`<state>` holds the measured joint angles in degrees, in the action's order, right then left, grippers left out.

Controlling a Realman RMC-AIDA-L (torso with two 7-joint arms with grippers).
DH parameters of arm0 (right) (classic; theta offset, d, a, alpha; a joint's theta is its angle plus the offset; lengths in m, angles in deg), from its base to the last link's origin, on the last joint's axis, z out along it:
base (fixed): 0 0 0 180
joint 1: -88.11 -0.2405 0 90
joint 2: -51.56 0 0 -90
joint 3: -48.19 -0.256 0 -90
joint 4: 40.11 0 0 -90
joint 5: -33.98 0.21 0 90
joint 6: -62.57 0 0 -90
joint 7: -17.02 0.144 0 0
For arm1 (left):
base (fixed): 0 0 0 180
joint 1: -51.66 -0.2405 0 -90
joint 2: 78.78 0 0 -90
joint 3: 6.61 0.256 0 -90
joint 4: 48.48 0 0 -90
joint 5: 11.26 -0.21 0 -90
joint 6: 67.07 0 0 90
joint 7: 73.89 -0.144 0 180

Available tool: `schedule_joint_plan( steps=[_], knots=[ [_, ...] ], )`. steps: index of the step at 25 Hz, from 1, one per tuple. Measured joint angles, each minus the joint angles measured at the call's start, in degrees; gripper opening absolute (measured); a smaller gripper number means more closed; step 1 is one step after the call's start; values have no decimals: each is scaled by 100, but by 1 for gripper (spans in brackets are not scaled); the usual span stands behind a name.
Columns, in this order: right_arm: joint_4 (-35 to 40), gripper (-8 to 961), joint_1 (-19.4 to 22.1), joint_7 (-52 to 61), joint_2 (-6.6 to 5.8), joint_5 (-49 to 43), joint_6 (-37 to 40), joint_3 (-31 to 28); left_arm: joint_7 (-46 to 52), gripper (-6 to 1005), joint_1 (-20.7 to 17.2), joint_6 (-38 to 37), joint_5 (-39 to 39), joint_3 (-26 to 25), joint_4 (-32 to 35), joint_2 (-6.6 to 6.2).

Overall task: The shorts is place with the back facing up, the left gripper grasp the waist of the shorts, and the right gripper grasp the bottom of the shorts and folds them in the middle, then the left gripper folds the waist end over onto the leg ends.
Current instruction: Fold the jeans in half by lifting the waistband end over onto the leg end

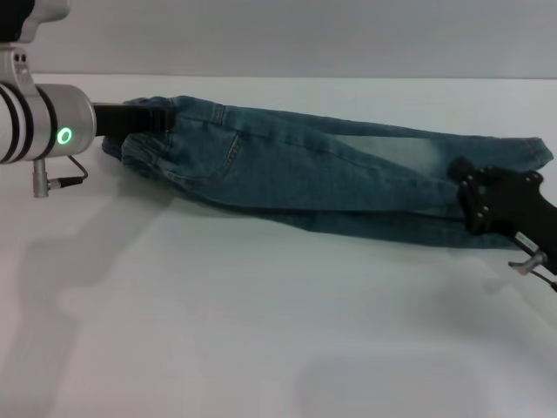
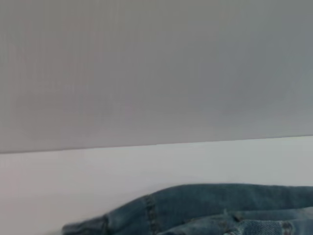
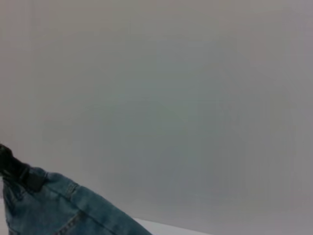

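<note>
The blue denim shorts (image 1: 305, 170) hang stretched between my two grippers, doubled lengthwise with one back pocket showing. At the left, the left gripper (image 1: 148, 117) is shut on the gathered waist (image 1: 139, 148). My right gripper (image 1: 461, 174) holds the bottom (image 1: 513, 152) at the right, its black body over the hems. Denim (image 2: 205, 210) runs along the lower edge of the left wrist view. In the right wrist view, the shorts (image 3: 54, 210) rise up to the far-off left gripper (image 3: 12, 166), which pinches the cloth.
The white table (image 1: 261, 331) spreads in front of the shorts, with their shadow on it. A plain grey wall (image 1: 305, 35) stands behind the table's back edge.
</note>
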<state>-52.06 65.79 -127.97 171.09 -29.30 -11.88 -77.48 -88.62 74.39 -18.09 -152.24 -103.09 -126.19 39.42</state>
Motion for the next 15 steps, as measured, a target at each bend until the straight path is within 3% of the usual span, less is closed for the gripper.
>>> schedule_joint_plan(
  steps=[15],
  knots=[
    [261,-1,-413,-177,10,436,289,-44,320,58,-116,352,-272,221,-902,-8]
  ],
)
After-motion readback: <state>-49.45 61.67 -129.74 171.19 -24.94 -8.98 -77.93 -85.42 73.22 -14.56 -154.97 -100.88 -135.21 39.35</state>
